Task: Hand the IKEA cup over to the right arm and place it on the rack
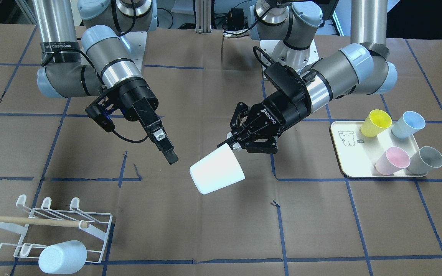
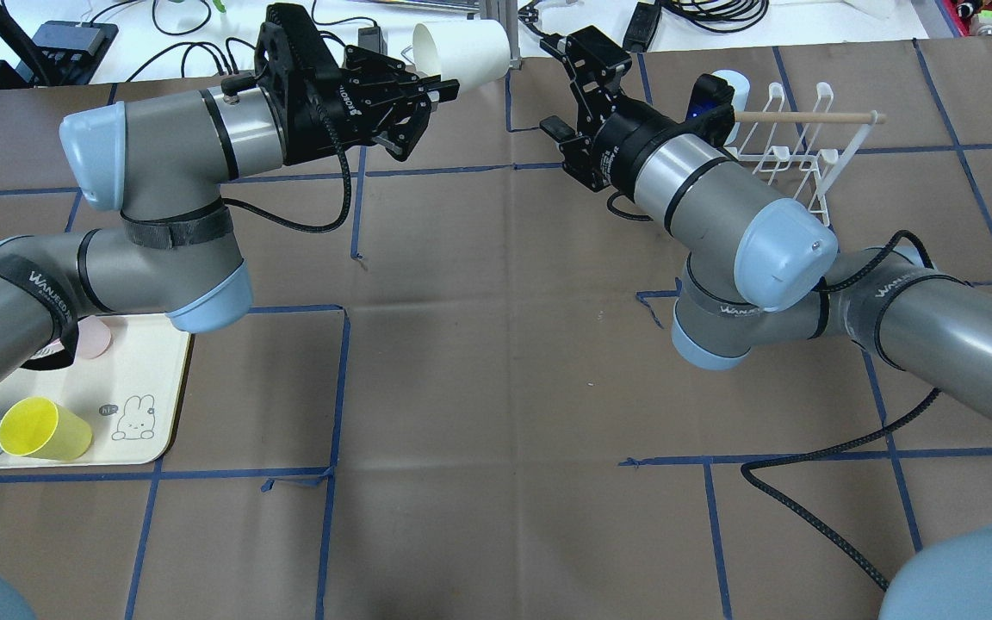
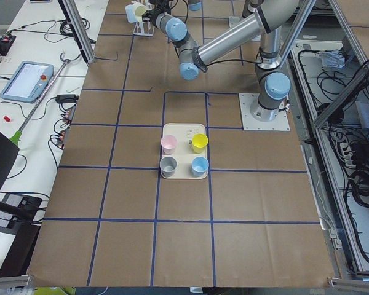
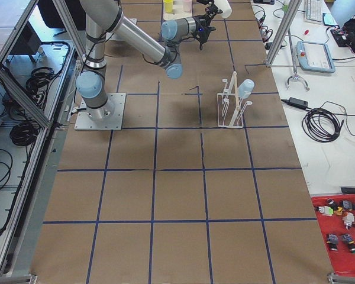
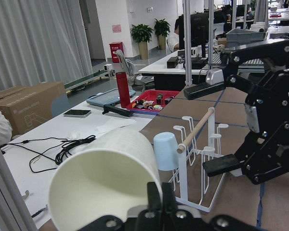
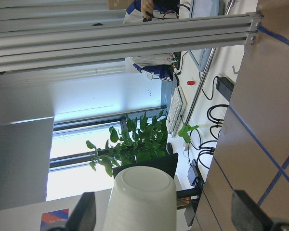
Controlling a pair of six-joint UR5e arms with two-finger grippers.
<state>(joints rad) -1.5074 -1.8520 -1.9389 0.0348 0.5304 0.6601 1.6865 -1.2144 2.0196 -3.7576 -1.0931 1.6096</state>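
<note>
Above the middle of the table, the white IKEA cup (image 1: 217, 170) hangs on its side in the air, its open mouth turned toward the left gripper (image 1: 234, 145) and its closed base turned toward the right gripper (image 2: 549, 86). The left gripper has its jaws closed on the cup's rim. In the left wrist view its fingers (image 5: 161, 195) pinch the wall at the lip, one inside and one outside. The right gripper stands just off the cup's base with its jaws spread wide and holding nothing. In the right wrist view the base sits between the two fingers (image 6: 84, 214) but ahead of them, apart from both. The right arm (image 2: 703, 198) reaches in from its own side and the left arm (image 2: 160, 164) from the other, so the two grippers face each other across the cup.

The rack (image 1: 52, 230) stands on the table near the right arm, its wooden dowel (image 1: 33, 221) lying across the top. A pale blue cup (image 1: 63, 257) sits upturned on one of its prongs. Well apart, on the left arm's side, a cream tray (image 1: 343, 153) holds four more cups: yellow (image 1: 375, 122), blue (image 1: 408, 124), pink (image 1: 391, 161) and grey (image 1: 424, 161). The table (image 1: 205, 230) is covered in brown paper marked with blue tape lines.
</note>
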